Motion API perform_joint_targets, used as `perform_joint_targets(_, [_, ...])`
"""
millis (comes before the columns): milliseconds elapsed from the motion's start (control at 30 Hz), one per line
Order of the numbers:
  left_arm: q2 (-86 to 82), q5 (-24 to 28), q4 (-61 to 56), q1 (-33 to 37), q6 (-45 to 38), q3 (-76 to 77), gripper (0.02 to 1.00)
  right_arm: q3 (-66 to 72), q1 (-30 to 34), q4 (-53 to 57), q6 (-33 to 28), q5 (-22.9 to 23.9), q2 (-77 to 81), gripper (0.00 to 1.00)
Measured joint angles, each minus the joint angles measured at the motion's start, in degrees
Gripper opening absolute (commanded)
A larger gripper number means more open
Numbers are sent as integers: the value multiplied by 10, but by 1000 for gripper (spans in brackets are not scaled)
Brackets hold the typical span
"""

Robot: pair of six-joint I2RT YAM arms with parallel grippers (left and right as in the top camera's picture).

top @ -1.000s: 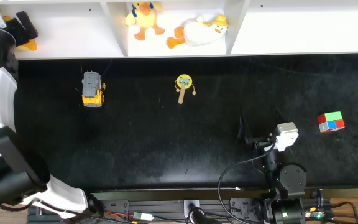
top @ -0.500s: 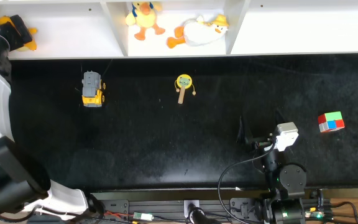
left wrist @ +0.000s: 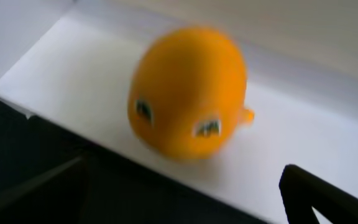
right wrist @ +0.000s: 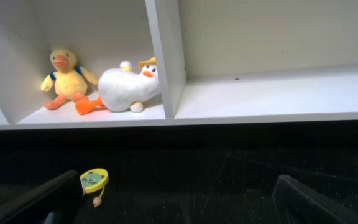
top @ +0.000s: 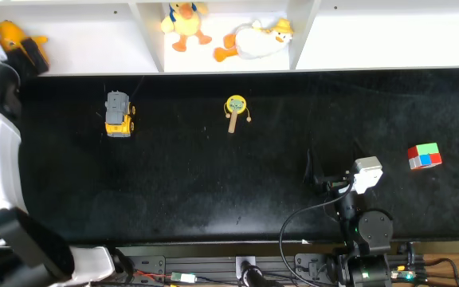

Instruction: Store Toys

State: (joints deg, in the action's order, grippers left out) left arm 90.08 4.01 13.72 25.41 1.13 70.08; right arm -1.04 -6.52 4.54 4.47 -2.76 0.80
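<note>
In the frame's upper left, the left end effector (left wrist: 166,182) is hovering released before the round orange toy (left wrist: 188,93), now sitting on the white shelf (left wrist: 303,143); placement looks finished; next probably calls for fetching the yellow-and-grey toy truck (top: 118,114).

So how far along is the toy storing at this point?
Done: the yellow duck plush and white duck plush lie in the middle compartment of the shelf. In hand: the orange toy sits in the left compartment, the open left gripper just in front of it. Left: the toy truck, rattle drum and colour cube wait on the black table; the right gripper is open over the table, holding nothing.
</note>
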Motion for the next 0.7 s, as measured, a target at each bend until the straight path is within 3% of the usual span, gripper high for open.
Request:
perform_joint_targets(400, [-241,36,18,-28,7,-244,998,0,0,0,0,0,0,996])
perform_joint_targets(700, [-290,47,134,-183,46,-311,998,0,0,0,0,0,0,996])
